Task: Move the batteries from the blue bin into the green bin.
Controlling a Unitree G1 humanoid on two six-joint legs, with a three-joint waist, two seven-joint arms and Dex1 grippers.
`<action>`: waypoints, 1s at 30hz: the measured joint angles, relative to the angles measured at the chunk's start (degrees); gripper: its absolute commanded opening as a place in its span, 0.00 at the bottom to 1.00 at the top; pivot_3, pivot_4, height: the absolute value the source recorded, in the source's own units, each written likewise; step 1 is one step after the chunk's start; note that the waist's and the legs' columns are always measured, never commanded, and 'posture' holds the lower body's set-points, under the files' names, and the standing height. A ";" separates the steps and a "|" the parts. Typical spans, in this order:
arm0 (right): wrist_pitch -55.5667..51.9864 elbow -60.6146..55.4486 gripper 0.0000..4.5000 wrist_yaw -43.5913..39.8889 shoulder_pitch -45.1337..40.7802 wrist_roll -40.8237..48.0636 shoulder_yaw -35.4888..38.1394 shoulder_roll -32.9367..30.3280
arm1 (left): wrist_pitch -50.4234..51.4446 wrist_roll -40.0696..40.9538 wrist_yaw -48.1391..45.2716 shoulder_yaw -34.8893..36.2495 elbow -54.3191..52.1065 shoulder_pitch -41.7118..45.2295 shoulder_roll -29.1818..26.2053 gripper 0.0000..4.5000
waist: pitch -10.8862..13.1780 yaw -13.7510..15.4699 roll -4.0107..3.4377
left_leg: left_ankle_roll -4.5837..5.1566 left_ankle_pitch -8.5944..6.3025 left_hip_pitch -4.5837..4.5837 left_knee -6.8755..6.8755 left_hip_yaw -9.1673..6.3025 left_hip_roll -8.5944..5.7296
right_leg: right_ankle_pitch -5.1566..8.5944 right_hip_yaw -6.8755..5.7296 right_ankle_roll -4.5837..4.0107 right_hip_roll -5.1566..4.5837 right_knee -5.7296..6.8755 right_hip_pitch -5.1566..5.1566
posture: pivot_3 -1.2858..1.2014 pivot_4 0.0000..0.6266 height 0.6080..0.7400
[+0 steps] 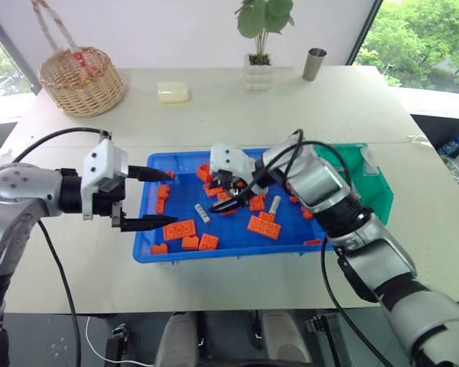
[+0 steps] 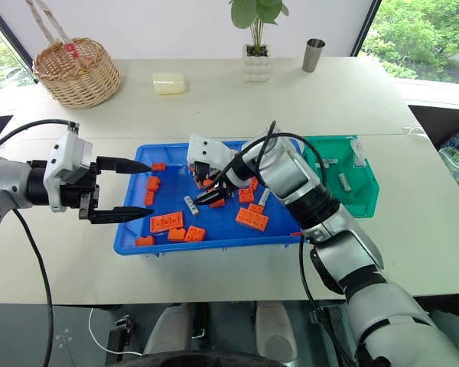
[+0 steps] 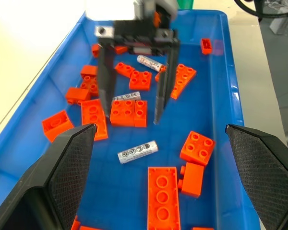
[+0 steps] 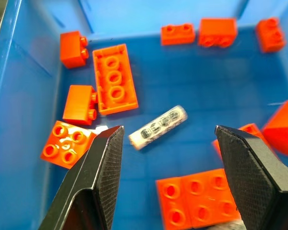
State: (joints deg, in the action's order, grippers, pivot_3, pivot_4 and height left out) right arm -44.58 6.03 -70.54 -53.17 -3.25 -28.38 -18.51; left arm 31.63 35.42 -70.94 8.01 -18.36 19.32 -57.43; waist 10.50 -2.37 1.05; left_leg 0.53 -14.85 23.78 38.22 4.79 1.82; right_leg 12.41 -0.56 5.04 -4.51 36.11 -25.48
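Note:
The blue bin (image 1: 229,251) sits mid-table, strewn with orange bricks (image 1: 263,226) and a few silver batteries. One battery (image 1: 203,213) lies near the bin's middle and another (image 1: 275,204) further right. My right gripper (image 1: 226,197) hangs open over the middle of the bin, slanting down to the left. In the right wrist view that first battery (image 4: 158,127) lies on the floor between the two fingers, untouched. My left gripper (image 1: 172,198) is open and level at the bin's left rim, holding nothing. The green bin (image 2: 344,206) stands against the blue bin's right end with batteries (image 2: 344,182) inside.
A wicker basket (image 1: 82,80) stands at the table's far left. A pale block (image 1: 173,92), a potted plant (image 1: 262,46) and a metal cup (image 1: 314,64) line the back. Bare tabletop lies in front of and behind the bins.

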 measured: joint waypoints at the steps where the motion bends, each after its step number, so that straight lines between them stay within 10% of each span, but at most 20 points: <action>1: -0.14 0.02 0.69 1.06 0.66 -0.07 -0.63 0.38 | -0.04 -0.01 -0.19 0.00 0.27 0.00 -0.02 1.00 | 0.00 -0.01 0.00 | 0.00 0.00 0.00 0.00 0.00 0.00 | 0.00 0.00 0.00 0.00 0.00 0.00 | 0.52 0.24 0.97; 15: 9.25 10.94 0.69 11.25 1.09 -2.39 -4.06 5.42 | -0.62 -0.34 -2.13 0.04 1.17 -0.76 -1.10 1.00 | -0.03 -0.07 0.05 | 0.00 0.00 -0.03 0.00 -0.01 0.00 | 0.00 0.00 0.01 0.00 0.00 0.02 | 0.52 0.24 0.97; 23: 9.24 7.35 0.01 8.77 2.36 -2.10 -4.72 3.81 | -0.61 -0.24 -1.60 0.11 0.78 -0.92 -1.09 1.00 | -0.03 -0.03 0.05 | 0.00 0.00 -0.04 0.00 -0.04 0.01 | -0.01 0.00 0.02 0.00 0.00 0.03 | 0.52 0.24 0.97; 30: -2.56 -2.28 0.01 8.31 1.32 4.33 3.16 0.25 | -2.36 -0.82 -0.60 -0.37 1.42 -1.85 2.54 1.00 | -0.01 0.42 0.05 | 0.00 0.00 -0.02 0.02 -0.09 0.00 | -0.02 0.00 0.03 -0.05 -0.01 0.04 | 0.52 0.24 0.97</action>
State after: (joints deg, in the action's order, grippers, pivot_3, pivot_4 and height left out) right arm -47.13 3.75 -62.23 -51.85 1.09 -25.22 -18.26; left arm 29.27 34.60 -71.54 7.65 -16.93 17.48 -54.89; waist 10.49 -1.94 1.10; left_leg 0.53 -14.85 23.76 38.24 4.70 1.82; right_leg 12.39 -0.56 5.07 -4.56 36.10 -25.44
